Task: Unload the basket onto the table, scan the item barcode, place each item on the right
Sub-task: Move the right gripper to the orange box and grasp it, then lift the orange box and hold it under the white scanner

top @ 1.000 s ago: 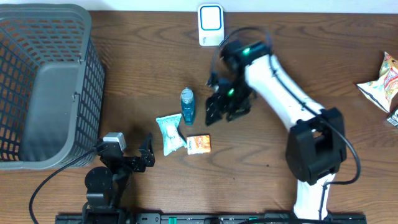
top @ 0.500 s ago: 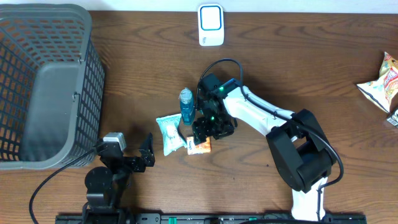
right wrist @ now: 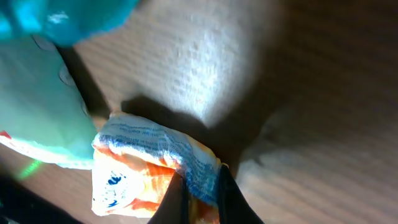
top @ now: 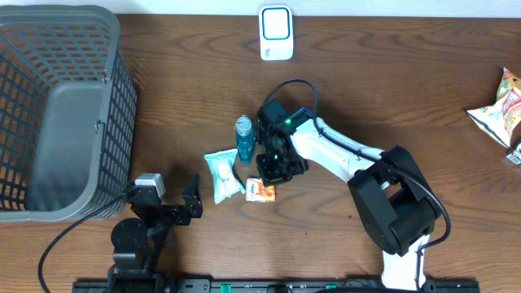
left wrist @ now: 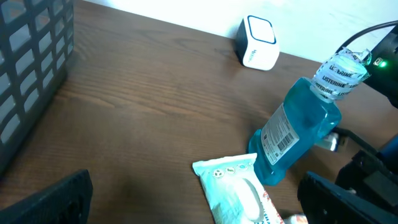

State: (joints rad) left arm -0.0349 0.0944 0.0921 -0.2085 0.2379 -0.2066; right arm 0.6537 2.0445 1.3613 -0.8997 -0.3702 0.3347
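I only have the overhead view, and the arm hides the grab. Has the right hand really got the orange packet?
Observer: Yes; the right wrist view shows the right hand pinched shut on one edge of the orange packet.
Operator: Anything scannable showing there?
Observer: Nothing I can see; that side shows only orange print and a crinkled blue-striped end.
Operator: And the blue bottle?
Observer: The blue bottle has a barcode on its side label, facing the left wrist camera.

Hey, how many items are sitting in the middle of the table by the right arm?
3: a blue mouthwash bottle at the back, a wipes pack front-left of it, an orange packet front-right, pinched by the right tool. The arm may hide more.
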